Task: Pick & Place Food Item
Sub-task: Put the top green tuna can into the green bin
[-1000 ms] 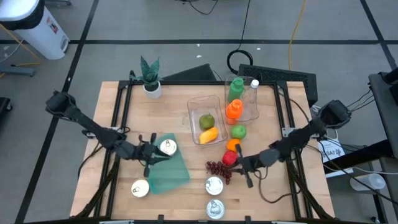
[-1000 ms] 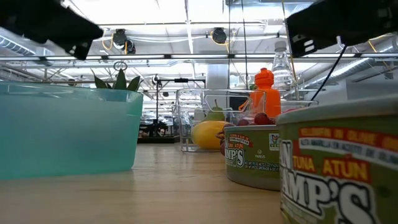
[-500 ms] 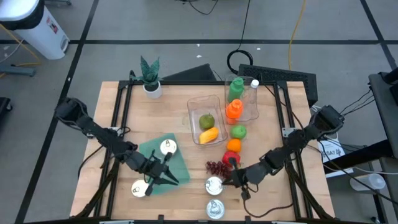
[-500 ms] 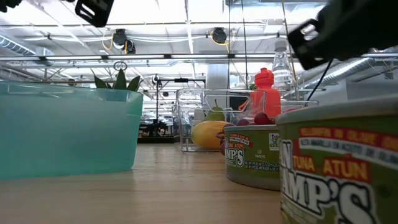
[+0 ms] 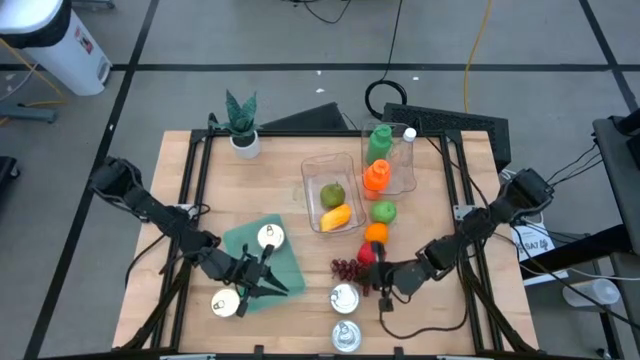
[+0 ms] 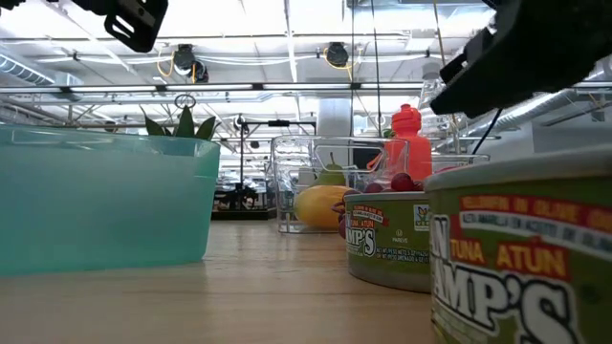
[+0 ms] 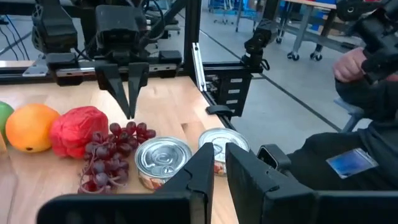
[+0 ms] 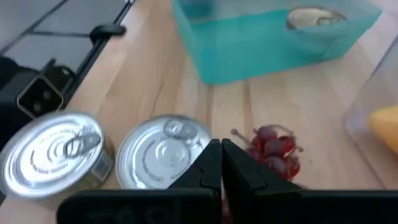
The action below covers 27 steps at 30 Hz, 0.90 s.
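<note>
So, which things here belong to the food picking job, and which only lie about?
Likely job: purple grape bunch, silver tuna can, red fruit, round orange, teal plastic bin, clear plastic tray, left gripper, right gripper.
Lying about: small potted plant, green bottle, orange bottle.

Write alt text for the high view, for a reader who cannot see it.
Seen from above, a wooden table holds two dark arms reaching inward: the left gripper, jaws slightly open, is over a teal bin with a can inside; the right gripper, jaws shut, is beside grapes and a second can. A clear tray holds fruit.
</note>
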Each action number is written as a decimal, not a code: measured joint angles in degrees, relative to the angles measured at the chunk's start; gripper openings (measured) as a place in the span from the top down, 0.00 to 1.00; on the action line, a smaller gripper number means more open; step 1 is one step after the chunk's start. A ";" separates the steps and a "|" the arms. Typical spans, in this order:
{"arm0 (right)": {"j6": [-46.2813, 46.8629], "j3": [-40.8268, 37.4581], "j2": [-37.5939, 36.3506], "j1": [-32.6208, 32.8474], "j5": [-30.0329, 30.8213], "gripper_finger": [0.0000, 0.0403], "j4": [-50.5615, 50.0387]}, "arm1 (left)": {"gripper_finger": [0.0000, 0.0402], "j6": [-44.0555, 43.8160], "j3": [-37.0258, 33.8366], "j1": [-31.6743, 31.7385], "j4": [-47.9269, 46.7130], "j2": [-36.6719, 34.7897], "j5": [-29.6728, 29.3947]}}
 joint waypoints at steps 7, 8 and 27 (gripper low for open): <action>-1.35 -0.06 3.26 0.29 -6.22 1.00 4.35 | 0.88 0.80 -0.02 0.00 -1.24 0.00 0.00; -3.00 -0.06 4.08 0.65 -7.69 1.00 6.86 | 0.88 0.43 -0.02 0.00 -1.67 0.00 0.04; -14.26 23.48 13.74 4.60 -6.09 0.83 -27.81 | 0.88 -0.82 -0.02 0.81 -2.75 -0.02 0.02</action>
